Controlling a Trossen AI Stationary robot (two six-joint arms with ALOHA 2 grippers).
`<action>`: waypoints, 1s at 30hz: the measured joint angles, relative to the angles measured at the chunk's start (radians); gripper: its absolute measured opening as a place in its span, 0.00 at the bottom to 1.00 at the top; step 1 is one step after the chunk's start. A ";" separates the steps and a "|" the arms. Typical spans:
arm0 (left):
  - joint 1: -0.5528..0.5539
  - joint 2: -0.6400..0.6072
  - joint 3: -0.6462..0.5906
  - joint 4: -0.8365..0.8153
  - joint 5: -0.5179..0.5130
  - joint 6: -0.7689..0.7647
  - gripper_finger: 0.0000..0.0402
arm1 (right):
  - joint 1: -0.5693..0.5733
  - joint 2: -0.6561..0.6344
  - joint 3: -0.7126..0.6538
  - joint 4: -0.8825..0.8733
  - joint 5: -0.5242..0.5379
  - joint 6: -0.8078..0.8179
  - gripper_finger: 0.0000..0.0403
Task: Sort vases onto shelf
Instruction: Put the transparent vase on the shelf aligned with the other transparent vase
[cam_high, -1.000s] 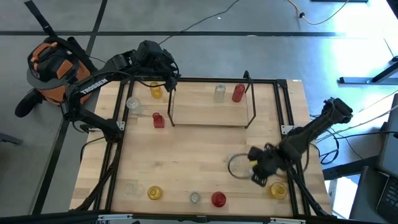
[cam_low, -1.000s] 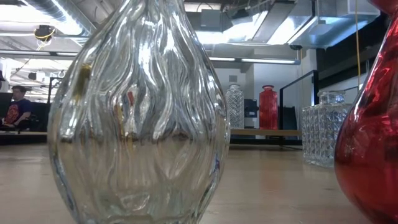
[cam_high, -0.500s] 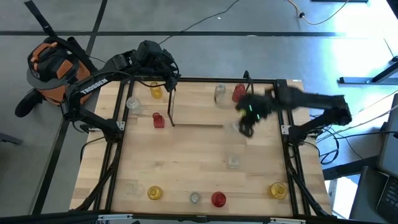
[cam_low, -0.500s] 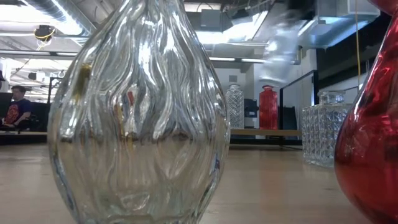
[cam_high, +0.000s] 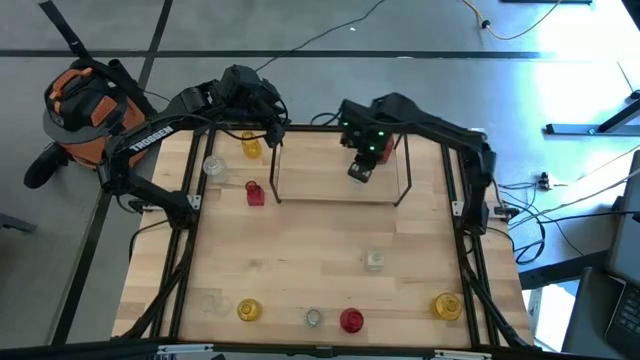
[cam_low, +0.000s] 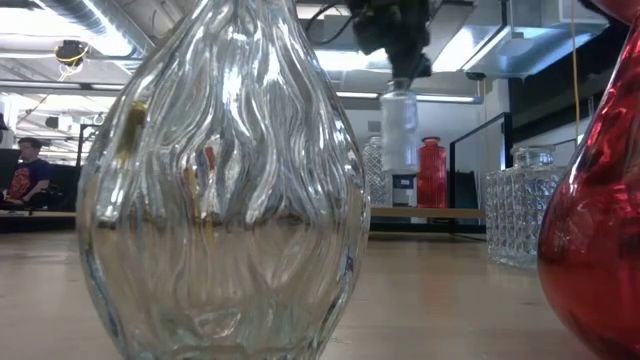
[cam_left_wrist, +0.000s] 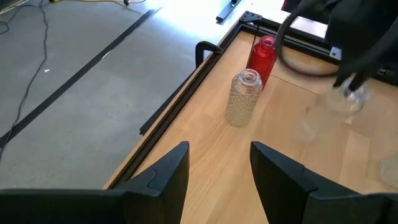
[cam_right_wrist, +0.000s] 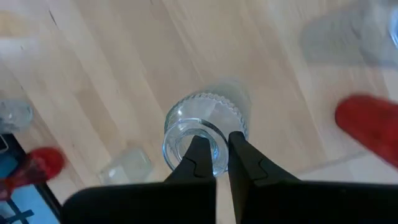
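My right gripper (cam_high: 360, 172) hangs over the shelf (cam_high: 310, 170), shut on a clear glass vase (cam_low: 398, 128) that it holds clear above the board. A textured clear vase (cam_left_wrist: 242, 98) and a red vase (cam_left_wrist: 262, 55) stand on the shelf's far edge. My left gripper (cam_left_wrist: 217, 168) waits open at the shelf's far left corner, with nothing between its fingers. Other vases stand on their bases on the table: yellow (cam_high: 250, 147), clear (cam_high: 213, 166) and red (cam_high: 255, 193) left of the shelf, and clear (cam_high: 374, 260) near the middle. My right gripper holds the clear vase by its rim (cam_right_wrist: 219, 124). One finger (cam_right_wrist: 199, 158) reaches into the mouth and the other (cam_right_wrist: 241, 158) stays outside the neck, pinching the glass wall. The fingers come from above, pointing down. The vase hangs upright below them, clear of the shelf.
Along the near edge stand a yellow (cam_high: 248, 310), a clear (cam_high: 313, 318), a red (cam_high: 351, 320) and another yellow vase (cam_high: 447, 305). The shelf's black wire posts (cam_high: 274, 165) rise at its ends. A clear vase stands on the tabletop between shelf and near row.
My right gripper has swung from the table's near right part toward the far edge and upward, carrying the clear vase with it. It now hangs over the shelf beside the clear and red vases. My left arm has kept still.
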 joint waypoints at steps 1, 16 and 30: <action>0.000 0.000 0.000 0.000 0.000 0.000 0.41 | 0.000 0.017 0.012 0.008 0.000 0.000 0.00; 0.000 0.000 0.000 -0.001 0.000 0.000 0.41 | -0.094 0.089 0.030 0.058 0.009 0.088 0.00; -0.001 0.000 0.000 -0.001 -0.030 0.005 0.41 | -0.136 0.089 0.018 0.074 0.009 0.118 0.00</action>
